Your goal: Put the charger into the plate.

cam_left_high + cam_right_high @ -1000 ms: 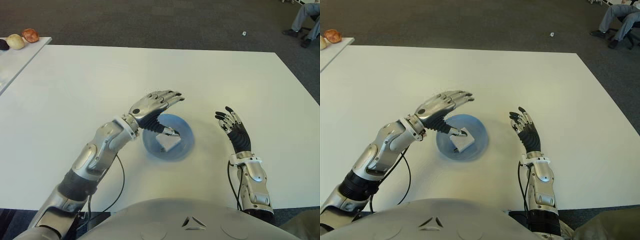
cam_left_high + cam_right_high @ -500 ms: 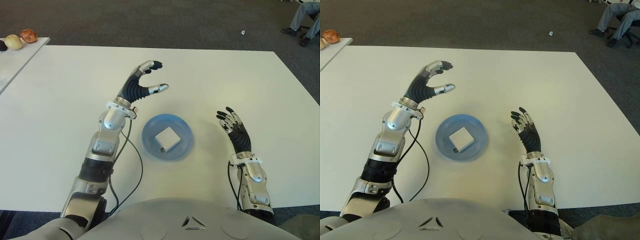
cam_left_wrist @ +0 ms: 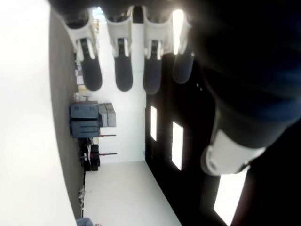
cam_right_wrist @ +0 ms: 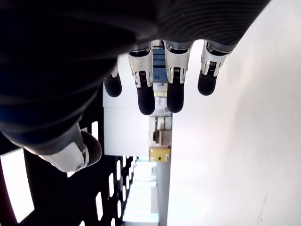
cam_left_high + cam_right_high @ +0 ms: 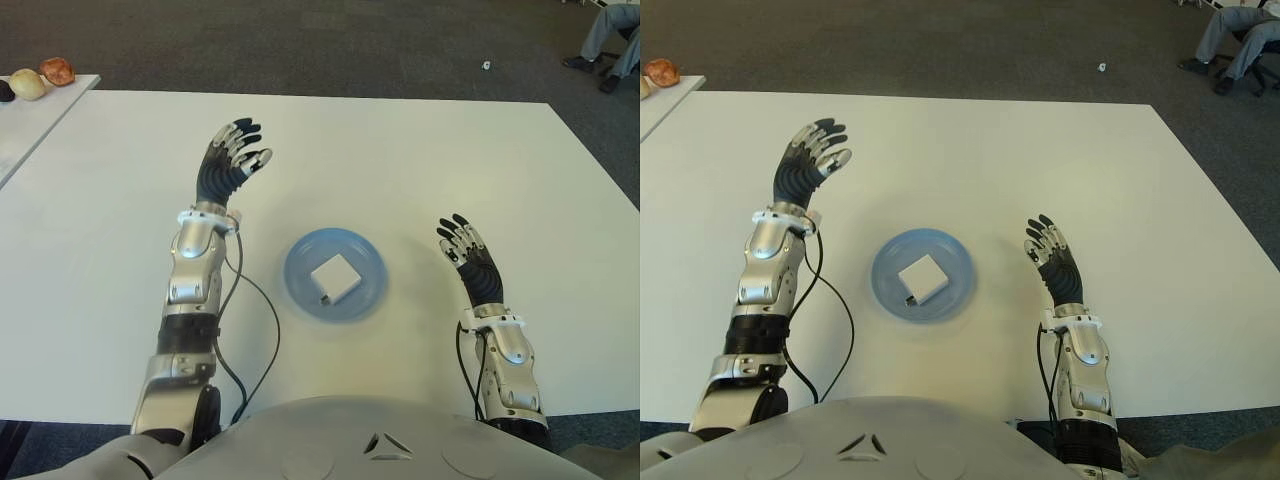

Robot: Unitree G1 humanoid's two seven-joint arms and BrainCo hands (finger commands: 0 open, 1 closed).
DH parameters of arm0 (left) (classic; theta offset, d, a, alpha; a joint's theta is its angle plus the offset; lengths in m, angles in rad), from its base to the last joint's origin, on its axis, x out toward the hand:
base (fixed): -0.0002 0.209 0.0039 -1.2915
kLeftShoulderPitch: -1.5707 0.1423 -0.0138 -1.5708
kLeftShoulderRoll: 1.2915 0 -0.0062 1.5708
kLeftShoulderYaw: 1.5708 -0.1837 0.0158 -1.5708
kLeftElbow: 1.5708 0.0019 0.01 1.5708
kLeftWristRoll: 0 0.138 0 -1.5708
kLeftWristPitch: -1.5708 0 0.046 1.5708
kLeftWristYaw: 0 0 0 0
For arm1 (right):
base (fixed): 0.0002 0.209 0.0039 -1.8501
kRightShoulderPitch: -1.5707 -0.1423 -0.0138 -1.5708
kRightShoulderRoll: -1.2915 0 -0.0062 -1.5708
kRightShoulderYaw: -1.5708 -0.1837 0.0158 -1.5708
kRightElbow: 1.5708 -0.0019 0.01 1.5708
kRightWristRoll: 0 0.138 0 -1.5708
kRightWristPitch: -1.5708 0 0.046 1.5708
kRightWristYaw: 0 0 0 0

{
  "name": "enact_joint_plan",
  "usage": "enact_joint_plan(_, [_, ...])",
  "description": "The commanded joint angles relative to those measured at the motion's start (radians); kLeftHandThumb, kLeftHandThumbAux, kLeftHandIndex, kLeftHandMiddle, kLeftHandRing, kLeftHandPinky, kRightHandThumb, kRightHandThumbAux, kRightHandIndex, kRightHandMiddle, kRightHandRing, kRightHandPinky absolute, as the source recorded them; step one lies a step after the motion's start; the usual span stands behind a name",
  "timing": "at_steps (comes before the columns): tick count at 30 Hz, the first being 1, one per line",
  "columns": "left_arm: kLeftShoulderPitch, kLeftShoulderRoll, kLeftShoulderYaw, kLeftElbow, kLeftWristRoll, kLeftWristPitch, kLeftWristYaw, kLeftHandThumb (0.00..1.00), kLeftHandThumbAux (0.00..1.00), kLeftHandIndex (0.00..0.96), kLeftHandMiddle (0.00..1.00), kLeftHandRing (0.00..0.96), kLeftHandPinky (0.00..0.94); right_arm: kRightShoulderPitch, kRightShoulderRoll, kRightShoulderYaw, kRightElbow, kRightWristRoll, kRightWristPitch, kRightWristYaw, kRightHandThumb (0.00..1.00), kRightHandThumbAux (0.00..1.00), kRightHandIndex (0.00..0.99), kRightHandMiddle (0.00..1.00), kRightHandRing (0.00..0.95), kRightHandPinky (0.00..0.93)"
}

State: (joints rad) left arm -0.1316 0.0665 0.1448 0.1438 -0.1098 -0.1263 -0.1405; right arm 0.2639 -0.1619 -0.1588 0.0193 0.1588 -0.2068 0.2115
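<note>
Left eye view: pretty much told the whole story, so going left to right from there.
Side table: a second table [image 5: 30, 120] poked in at the far left with a few small rounded things [image 5: 45, 75] on it; couldn't tell what they were.
Left hand: the left hand [image 5: 228, 160] was raised over the desk [image 5: 420, 150], palm facing right, fingers spread and holding nothing. Its wrist view showed straight fingers with only the room behind them.
Plate: the blue plate [image 5: 370, 290] sat on the desk roughly midway between the two arms, nearer the robot's body than the left hand.
Charger: the white charger [image 5: 335, 277] lay flat inside the plate, about centre, turned like a diamond, with a short dark stub at its near corner. It looked near enough square, so no real long axis to speak of.
Right hand: the right hand [image 5: 470, 258] showed just right of the plate, fingers spread, empty.
Key relation: the charger lay toward the robot and to the right of the left hand, and to the left of the right hand. The right hand looked the nearer of the two, but I'd say no further reach was needed, since the charger was already in the plate.
Change from earlier: a second before, the left hand was low over the plate, right at the charger. Half a second before, it had lifted clear, fingers part curled. By this moment it had swung further left and was partly open. Charger, plate and right hand hadn't budged.
Person: someone's legs [image 5: 610, 35] at the far right edge, seated well away from the desk.
</note>
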Motion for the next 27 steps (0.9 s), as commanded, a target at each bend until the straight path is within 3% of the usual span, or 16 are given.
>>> enact_joint_plan(1, [0.09,-0.035,0.011,0.024,-0.014,0.012,0.038,0.278,0.766,0.208,0.253,0.238,0.254,-0.002,0.002,-0.006,0.008,0.009,0.019,-0.001,0.0,0.578,0.049,0.14,0.102,0.058])
enact_joint_plan(8, [0.145,-0.065,0.0,0.002,0.001,0.033,0.085,0.14,0.762,0.202,0.264,0.239,0.232,0.001,0.004,-0.01,0.006,0.011,0.021,-0.003,0.0,0.581,0.045,0.126,0.091,0.061])
enact_joint_plan(12, [0.222,-0.074,-0.011,-0.008,0.015,-0.008,0.093,0.105,0.762,0.206,0.269,0.244,0.236,0.004,0.005,-0.014,0.003,0.013,0.027,-0.005,0.0,0.581,0.046,0.123,0.089,0.062])
enact_joint_plan(20, [0.306,-0.045,-0.017,-0.02,0.029,-0.036,0.075,0.041,0.738,0.204,0.271,0.247,0.231,0.01,0.008,-0.017,-0.003,0.008,0.036,-0.011,0.0,0.582,0.043,0.117,0.086,0.068])
enact_joint_plan(27, [0.439,0.006,-0.027,-0.046,0.041,-0.064,0.027,0.023,0.708,0.156,0.225,0.212,0.193,0.012,0.008,-0.016,-0.008,0.0,0.047,-0.023,0.0,0.581,0.04,0.113,0.084,0.06])
